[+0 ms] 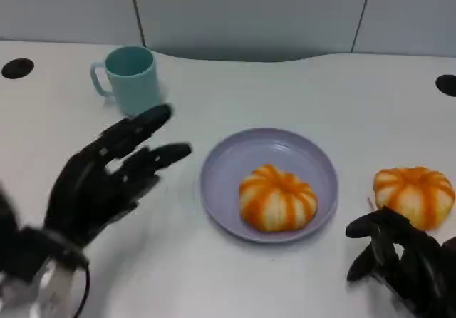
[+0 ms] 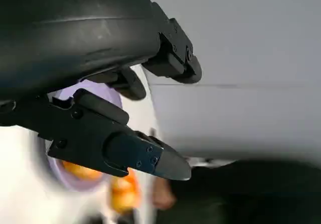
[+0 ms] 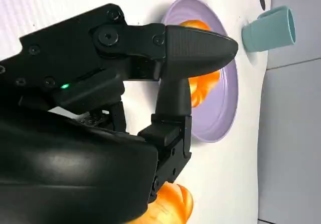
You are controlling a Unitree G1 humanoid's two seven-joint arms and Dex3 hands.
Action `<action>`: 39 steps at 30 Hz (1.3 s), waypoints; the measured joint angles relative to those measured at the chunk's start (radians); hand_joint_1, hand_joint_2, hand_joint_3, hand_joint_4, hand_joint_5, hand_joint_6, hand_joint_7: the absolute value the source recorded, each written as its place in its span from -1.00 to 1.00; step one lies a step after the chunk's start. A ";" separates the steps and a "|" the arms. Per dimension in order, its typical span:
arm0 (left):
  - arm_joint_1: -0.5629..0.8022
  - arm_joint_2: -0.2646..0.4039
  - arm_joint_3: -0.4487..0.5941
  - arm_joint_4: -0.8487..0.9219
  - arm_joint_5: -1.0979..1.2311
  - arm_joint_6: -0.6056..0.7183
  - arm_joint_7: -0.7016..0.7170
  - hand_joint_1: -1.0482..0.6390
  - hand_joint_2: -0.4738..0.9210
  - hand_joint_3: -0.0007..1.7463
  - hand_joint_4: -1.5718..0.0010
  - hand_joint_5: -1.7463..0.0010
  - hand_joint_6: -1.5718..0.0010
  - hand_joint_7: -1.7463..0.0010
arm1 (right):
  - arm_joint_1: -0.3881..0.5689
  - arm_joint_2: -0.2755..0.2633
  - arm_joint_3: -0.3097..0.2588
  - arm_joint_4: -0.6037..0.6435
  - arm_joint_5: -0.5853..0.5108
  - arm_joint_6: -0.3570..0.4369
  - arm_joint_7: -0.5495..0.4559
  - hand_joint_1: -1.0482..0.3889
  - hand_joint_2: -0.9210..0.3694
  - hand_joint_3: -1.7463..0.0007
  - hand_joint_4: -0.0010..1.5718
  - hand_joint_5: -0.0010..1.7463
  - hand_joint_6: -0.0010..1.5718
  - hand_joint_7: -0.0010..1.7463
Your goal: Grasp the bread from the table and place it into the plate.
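Sitting in the lavender plate (image 1: 214,190), one orange-striped bread (image 1: 276,198) lies between the empty, spread-fingered left hand (image 1: 107,179) and the right hand (image 1: 402,261), curled on nothing beside a second bread (image 1: 415,195).

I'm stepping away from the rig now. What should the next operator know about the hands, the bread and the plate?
Left robot hand: open, fingers spread, holding nothing, beside the purple plate.
Right robot hand: empty, fingers curled, just short of the bread on the table.
Done: one bread lies in the plate.
Left: grasp the table bread to the plate's right and put it in the plate.
A teal mug stands behind the left hand.
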State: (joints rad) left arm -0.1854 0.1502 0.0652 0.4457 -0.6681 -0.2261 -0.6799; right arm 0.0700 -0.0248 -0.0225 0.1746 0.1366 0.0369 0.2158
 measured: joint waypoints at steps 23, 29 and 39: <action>0.170 -0.063 0.162 -0.001 0.096 0.190 0.074 -0.41 1.00 -0.55 0.16 -1.00 0.47 -0.98 | 0.006 -0.019 -0.002 -0.018 -0.003 0.029 -0.012 0.07 -1.00 0.35 -0.33 1.00 -0.48 0.73; 0.171 -0.078 0.167 0.004 0.131 0.203 0.099 -0.39 1.00 -0.61 0.10 -1.00 0.38 -1.00 | 0.006 -0.023 -0.003 -0.018 -0.009 0.029 -0.018 0.08 -1.00 0.36 -0.33 1.00 -0.49 0.73; 0.197 -0.096 0.168 -0.015 0.155 0.220 0.123 -0.36 1.00 -0.57 0.10 -1.00 0.40 -1.00 | 0.002 -0.023 -0.020 0.007 -0.004 -0.002 -0.006 0.08 -1.00 0.35 -0.30 1.00 -0.47 0.75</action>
State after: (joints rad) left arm 0.0118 0.0537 0.2329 0.4306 -0.5128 -0.0061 -0.5572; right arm 0.0719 -0.0480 -0.0430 0.1817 0.1324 0.0351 0.2096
